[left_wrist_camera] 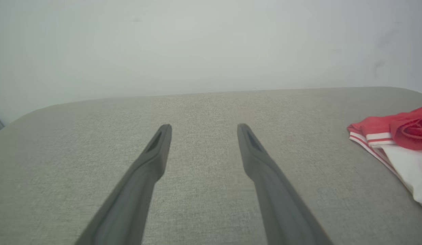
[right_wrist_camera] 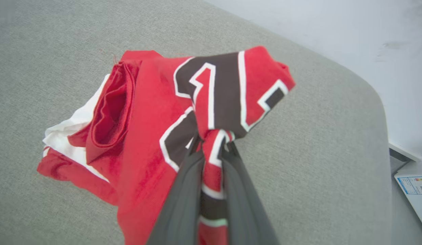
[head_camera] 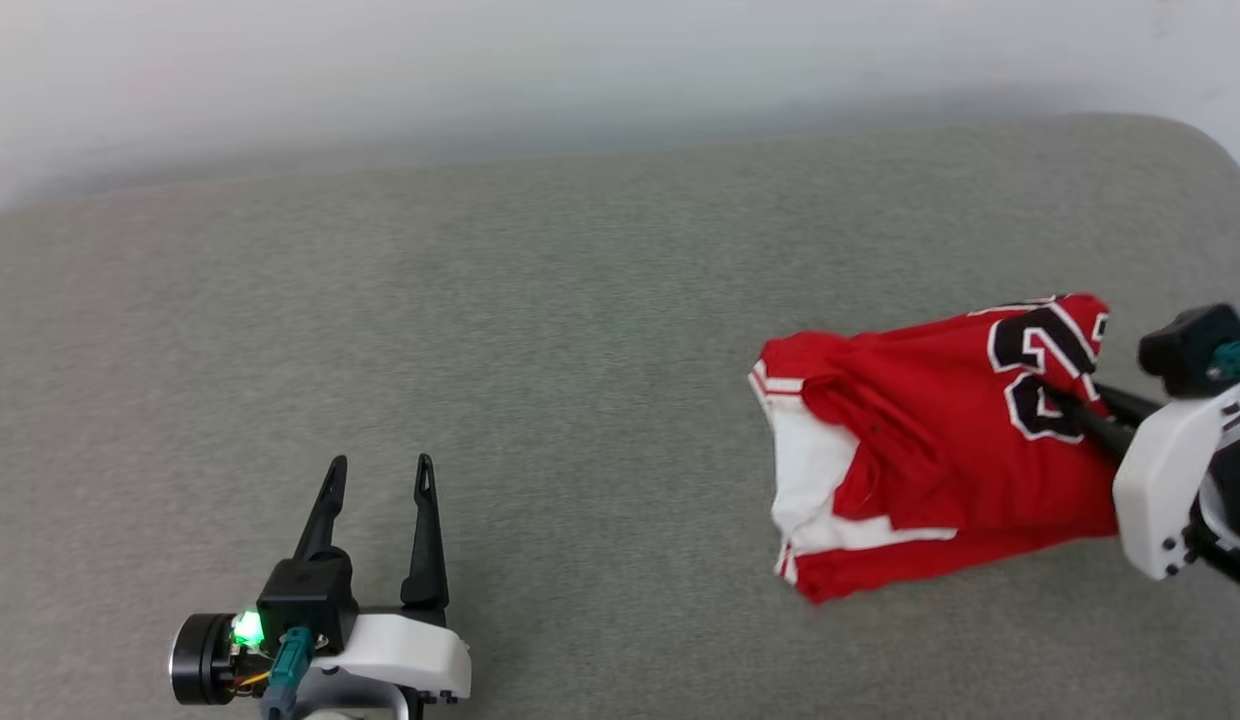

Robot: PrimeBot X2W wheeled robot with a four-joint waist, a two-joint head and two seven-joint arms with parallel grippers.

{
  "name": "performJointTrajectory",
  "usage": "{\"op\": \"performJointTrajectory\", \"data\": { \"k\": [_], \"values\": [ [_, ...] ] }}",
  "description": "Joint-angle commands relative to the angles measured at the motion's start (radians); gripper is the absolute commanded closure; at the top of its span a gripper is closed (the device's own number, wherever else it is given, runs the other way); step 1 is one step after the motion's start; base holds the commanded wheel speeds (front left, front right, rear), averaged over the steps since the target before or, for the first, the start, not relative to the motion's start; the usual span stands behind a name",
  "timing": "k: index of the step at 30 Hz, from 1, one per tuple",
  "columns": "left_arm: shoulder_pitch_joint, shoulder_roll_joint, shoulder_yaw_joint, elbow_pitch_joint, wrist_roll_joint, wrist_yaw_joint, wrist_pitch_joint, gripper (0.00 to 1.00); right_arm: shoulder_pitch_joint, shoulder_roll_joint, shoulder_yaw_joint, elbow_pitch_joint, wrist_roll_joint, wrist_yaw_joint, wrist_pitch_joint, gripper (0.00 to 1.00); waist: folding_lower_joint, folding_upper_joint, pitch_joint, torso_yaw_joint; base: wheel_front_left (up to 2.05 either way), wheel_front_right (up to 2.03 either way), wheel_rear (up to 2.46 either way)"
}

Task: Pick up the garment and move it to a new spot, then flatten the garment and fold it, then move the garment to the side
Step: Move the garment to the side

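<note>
Over the left part of the grey upholstered cushion (head_camera: 480, 300), the left gripper (head_camera: 380, 462) is seen with its two dark fingers spread wide and nothing between them. Only bare fabric lies ahead of it.

Well apart from it, toward the right edge of the cushion, the garment (head_camera: 930, 440) is found in a crumpled heap. Red knit cloth is bunched over itself, and a white sleeve panel is tucked in at the heap's left side. Red-and-white striped trim runs along the seam and cuff. A large black numeral outlined in white is carried on the part nearest the right edge.

At that numeral the right gripper (head_camera: 1065, 400) is pressed together on a gathered fold of the cloth. The fabric is drawn into a peak between the fingers, while the rest lies on the cushion.

The step in hand is judged to be the pick-up before the move to a new spot. It would be done well if the pinch were kept firm and the lift made straight up until the trailing hem is clear. Soft knit can be expected to slip from a small pinch or to drag. A spot nearer the middle of the cushion would best be chosen, where flattening can be shared by both grippers.
</note>
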Motion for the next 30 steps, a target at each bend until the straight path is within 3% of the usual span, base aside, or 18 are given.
{"op": "performJointTrajectory", "data": {
  "k": [1,7,14,21,30],
  "values": [
    [-0.015,-0.001,0.001,-0.004,0.004,0.0,-0.002,0.0,-0.022,-0.007,-0.004,-0.007,-0.005,-0.001,0.001,1.0,0.0,0.0,0.016,-0.036,0.0,0.0,0.0],
    [-0.034,0.002,0.011,-0.019,0.017,-0.003,-0.002,0.0,-0.063,-0.078,-0.034,-0.006,-0.018,-0.001,0.005,1.0,0.0,0.0,0.058,-0.077,0.0,0.0,0.0],
    [-0.075,0.007,0.009,-0.05,0.034,-0.011,-0.002,0.0,-0.087,-0.164,-0.1,0.034,-0.035,-0.002,0.026,1.0,0.0,0.0,0.143,-0.068,0.0,0.0,0.0],
    [-0.129,0.006,-0.007,-0.069,0.041,-0.017,-0.002,0.0,-0.087,-0.24,-0.211,0.162,-0.064,-0.002,0.041,1.0,0.0,0.0,0.233,-0.019,0.0,0.0,0.0],
    [-0.175,0.003,-0.029,-0.096,0.044,-0.006,-0.002,0.0,-0.099,-0.268,-0.356,0.379,-0.097,-0.001,0.01,1.0,0.0,0.0,0.309,0.035,0.0,0.0,0.0]
  ]
}}
